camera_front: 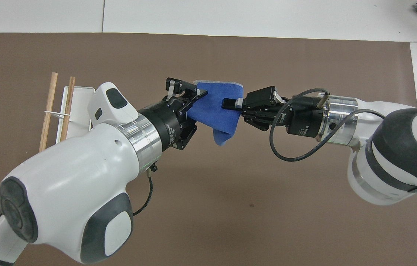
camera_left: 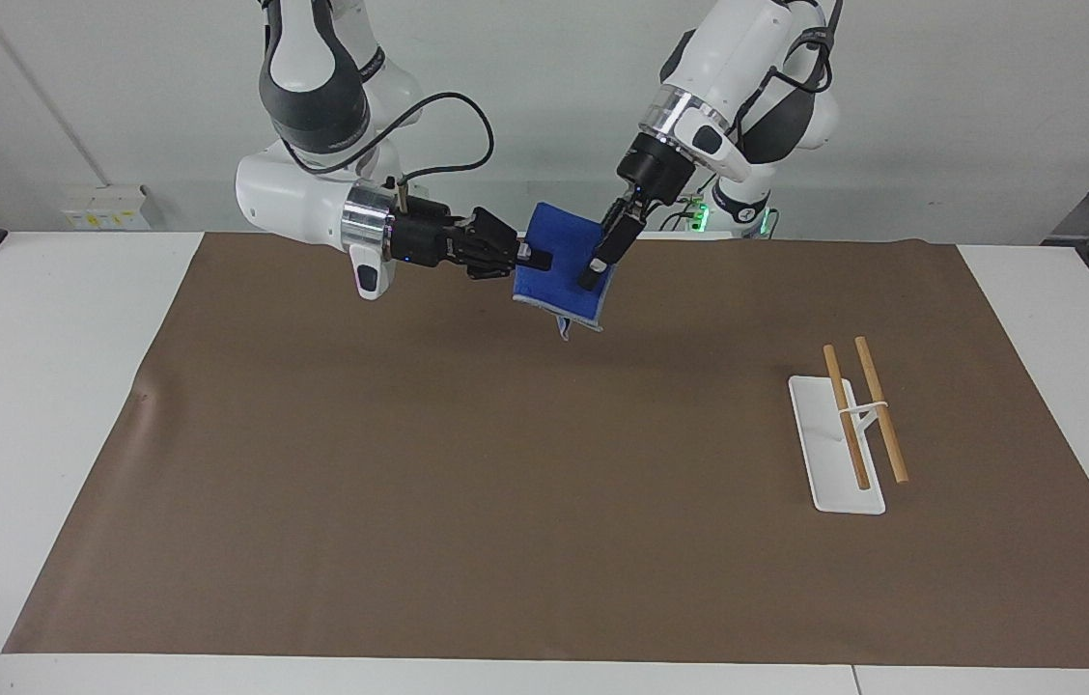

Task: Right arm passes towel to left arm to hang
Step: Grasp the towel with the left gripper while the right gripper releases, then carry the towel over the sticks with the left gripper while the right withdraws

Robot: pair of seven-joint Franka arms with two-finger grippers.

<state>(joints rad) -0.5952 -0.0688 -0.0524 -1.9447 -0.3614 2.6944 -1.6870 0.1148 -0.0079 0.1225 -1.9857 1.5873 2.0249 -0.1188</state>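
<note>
Clock directions here are read from above, with twelve pointing away from the robots.

The towel (camera_left: 559,285) hangs in the air between the two grippers, over the middle of the brown mat (camera_left: 506,502) from front to back and about midway along the table (camera_left: 23,405). It does not touch the mat. One corner droops below the rest, and a small pale tab dangles from it.

The right gripper (camera_left: 535,257) comes in level from three o'clock, and its jaws are clamped on the towel's edge. The left gripper (camera_left: 593,268) slants down from about eight o'clock and sits at the towel's nine o'clock edge. From above, the left gripper (camera_front: 195,94) covers that edge, and its black links blend with the shadow. It looks drawn in around the cloth, but I cannot tell whether it actually grips it.

In the overhead view the left arm's wrist and forearm hide the six o'clock end of the rack (camera_front: 79,98). They also hide much of the mat near the robots at that end. The right arm covers the mat's edge at four o'clock. In the facing view both arms' upper links are cut off at the top.

The rack stands well apart from the towel, at about nine o'clock from it. Its two wooden rods (camera_left: 863,410) run toward twelve. From the towel toward twelve the mat is open all the way to its edge. The mat also lies bare toward the right arm's end.
</note>
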